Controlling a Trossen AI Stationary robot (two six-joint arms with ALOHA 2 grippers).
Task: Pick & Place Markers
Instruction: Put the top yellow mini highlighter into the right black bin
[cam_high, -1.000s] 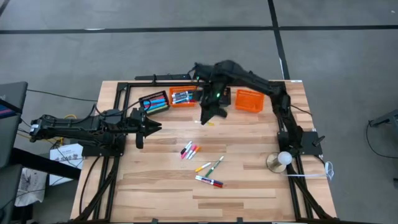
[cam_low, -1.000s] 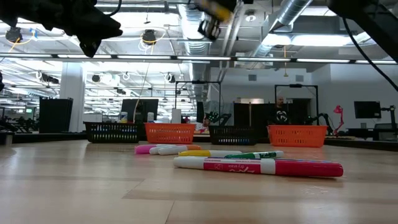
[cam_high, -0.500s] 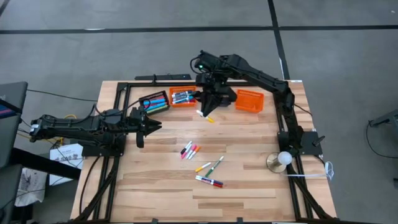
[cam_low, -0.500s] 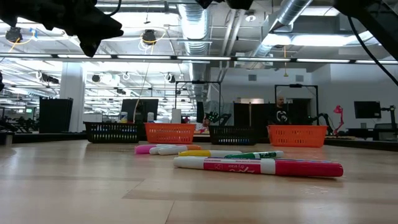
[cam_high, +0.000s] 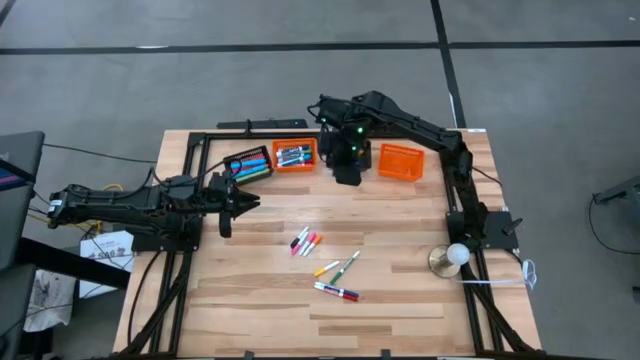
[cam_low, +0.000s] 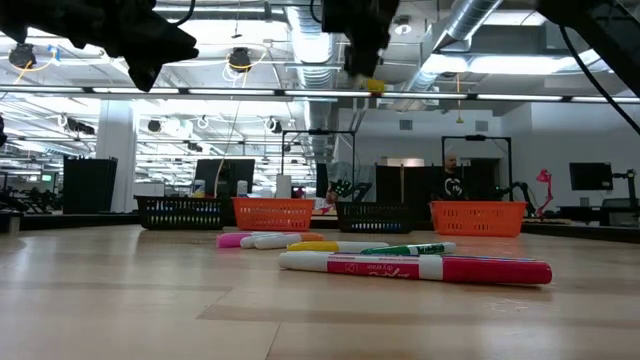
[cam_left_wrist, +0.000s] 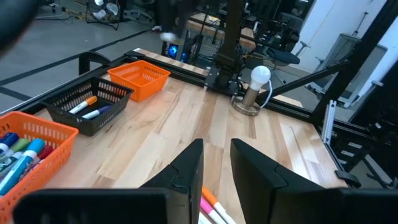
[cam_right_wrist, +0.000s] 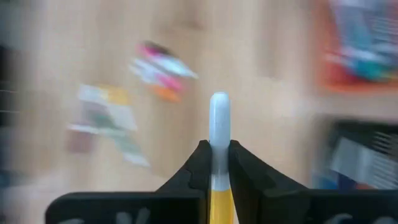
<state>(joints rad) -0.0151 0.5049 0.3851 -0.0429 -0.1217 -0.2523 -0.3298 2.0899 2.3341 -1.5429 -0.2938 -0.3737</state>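
My right gripper (cam_high: 346, 172) hangs above the row of baskets at the far side, between the orange basket (cam_high: 295, 156) with markers in it and the other orange basket (cam_high: 400, 161). It is shut on a yellow and white marker (cam_right_wrist: 219, 118). Several loose markers lie on the table's middle: a pink and white group (cam_high: 305, 242), a yellow and a green one (cam_high: 340, 266), and a red and white one (cam_high: 337, 292). My left gripper (cam_high: 240, 200) waits at the left, a little open with nothing between its fingers (cam_left_wrist: 186, 168). My right gripper pinches the marker between its two fingers, and the marker lies across them. Its white end (cam_right_wrist: 219, 109) sticks out on one side of the fingers and its yellow part (cam_right_wrist: 219, 200) on the other. The fingers slant steeply down from above. The marker is lifted clear, its yellow tip (cam_low: 375, 86) showing below the gripper.
A black basket (cam_high: 248, 163) full of coloured markers stands left of the orange one. Another black basket (cam_left_wrist: 90, 106) holds an orange and a white marker. A lamp with a round bulb (cam_high: 452, 258) stands near the right edge. Black rails (cam_high: 190, 150) frame the table.
My right gripper has carried the marker toward the table's far edge, from over the bare wood to above the baskets. It has tipped so that it points steeply down, and the marker has turned with it.
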